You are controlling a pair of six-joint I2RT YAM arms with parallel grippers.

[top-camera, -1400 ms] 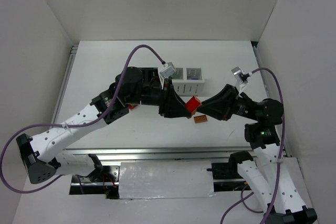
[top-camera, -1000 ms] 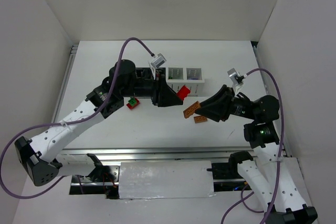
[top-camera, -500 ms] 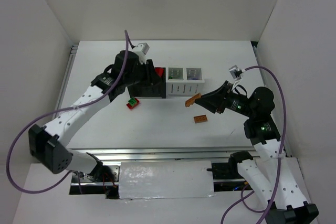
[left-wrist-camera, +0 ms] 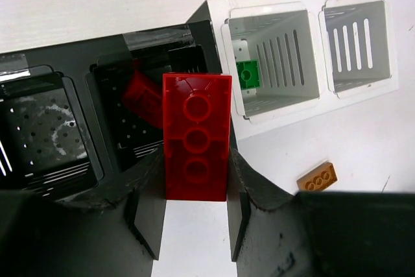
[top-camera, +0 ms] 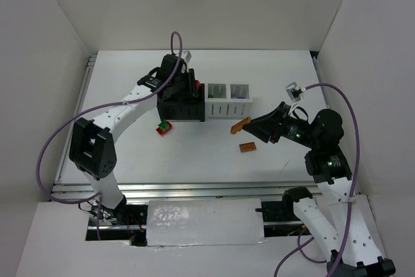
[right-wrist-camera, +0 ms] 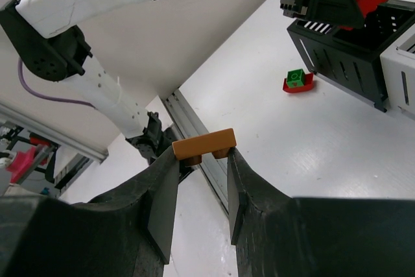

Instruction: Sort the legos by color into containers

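Note:
My left gripper is shut on a red lego and holds it over the inner black container. Another red lego lies inside that container. A green lego sits in the nearer white container. In the top view the left gripper hangs above the black containers. My right gripper is shut on an orange lego, held in the air just in front of the white containers. A second orange lego lies on the table.
A green lego stacked on a red one lies on the table in front of the black containers. The outer white container has something small and blue in it. White walls close in the table on three sides. A metal rail runs along the near edge.
The left arm has swung left and back, carrying the red lego from mid-table to above the black containers. The right gripper still holds the orange lego and has stayed about where it was.

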